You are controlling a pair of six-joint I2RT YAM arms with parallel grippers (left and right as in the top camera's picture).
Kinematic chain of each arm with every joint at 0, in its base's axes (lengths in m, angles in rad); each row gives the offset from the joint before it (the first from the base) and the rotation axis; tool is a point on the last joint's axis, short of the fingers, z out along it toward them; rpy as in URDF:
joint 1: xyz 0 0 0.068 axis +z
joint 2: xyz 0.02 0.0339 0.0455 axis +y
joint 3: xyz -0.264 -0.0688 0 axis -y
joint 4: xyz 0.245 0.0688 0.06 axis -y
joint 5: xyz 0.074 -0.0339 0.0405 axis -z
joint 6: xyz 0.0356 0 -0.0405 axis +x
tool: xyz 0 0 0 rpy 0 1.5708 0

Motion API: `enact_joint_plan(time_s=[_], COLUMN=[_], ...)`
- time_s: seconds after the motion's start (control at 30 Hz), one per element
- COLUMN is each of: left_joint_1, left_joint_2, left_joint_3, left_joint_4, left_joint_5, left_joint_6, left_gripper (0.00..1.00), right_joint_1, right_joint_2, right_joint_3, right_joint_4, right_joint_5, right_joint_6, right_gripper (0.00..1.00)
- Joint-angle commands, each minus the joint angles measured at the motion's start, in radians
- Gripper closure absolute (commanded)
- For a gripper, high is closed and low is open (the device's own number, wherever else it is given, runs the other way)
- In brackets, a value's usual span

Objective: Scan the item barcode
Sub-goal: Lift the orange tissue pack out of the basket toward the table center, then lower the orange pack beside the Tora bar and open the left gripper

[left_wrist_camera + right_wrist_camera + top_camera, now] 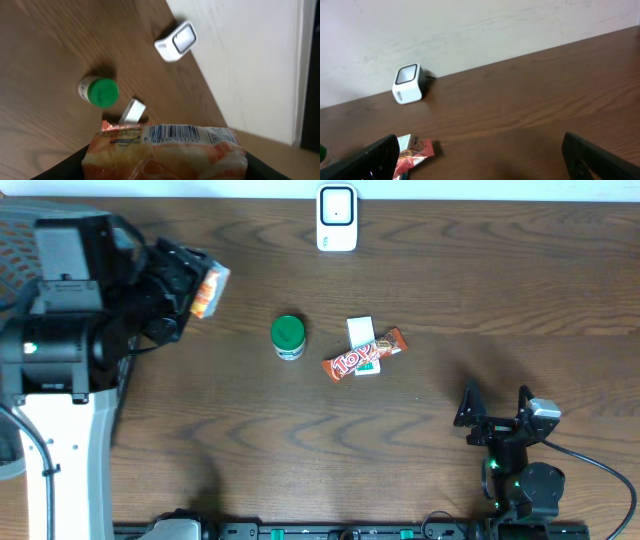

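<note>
My left gripper (200, 285) is raised at the left of the table and is shut on an orange-and-white tissue packet (165, 152). The packet's barcode (172, 133) faces up toward the wrist camera. The white barcode scanner (337, 218) stands at the table's far edge, and the left wrist view shows the scanner (176, 41) well ahead of the packet. My right gripper (493, 406) is held still above the table at the front right, open with nothing between its fingers (372, 157).
A green-capped white jar (288, 336) stands mid-table. Right of it an orange candy bar (365, 354) lies across a small white box (361, 332). The wall rises just behind the scanner.
</note>
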Motion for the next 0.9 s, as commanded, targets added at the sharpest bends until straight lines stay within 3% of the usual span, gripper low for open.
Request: enact_joint_plan(time_s=[0.0, 0.47, 0.73, 0.87], left_joint_1=[-0.068, -0.529, -0.696, -0.728], left_joint_2=[0.031, 0.278, 0.483, 0.562], left_joint_3=[0.006, -0.031, -0.031, -0.032], left_joint_4=[-0.003, -0.006, -0.013, -0.09], left_joint_5=[-0.027, -0.523, -0.658, -0.711], left_joint_6=[0.022, 0.024, -0.017, -0.024], left_gripper=[0.28, 0.28, 0.28, 0.28], right_joint_1=[0.005, 0.005, 0.005, 0.005], right_joint_2=[-0.006, -0.006, -0.006, -0.006], right_joint_3=[-0.001, -0.001, -0.001, -0.001], right_joint_4=[-0.003, -0.003, -0.003, -0.003], right_joint_5=[0.002, 0.002, 0.002, 0.002], right_joint_6=[0.011, 0.011, 0.011, 0.01], right_gripper=[0.01, 0.01, 0.01, 0.01])
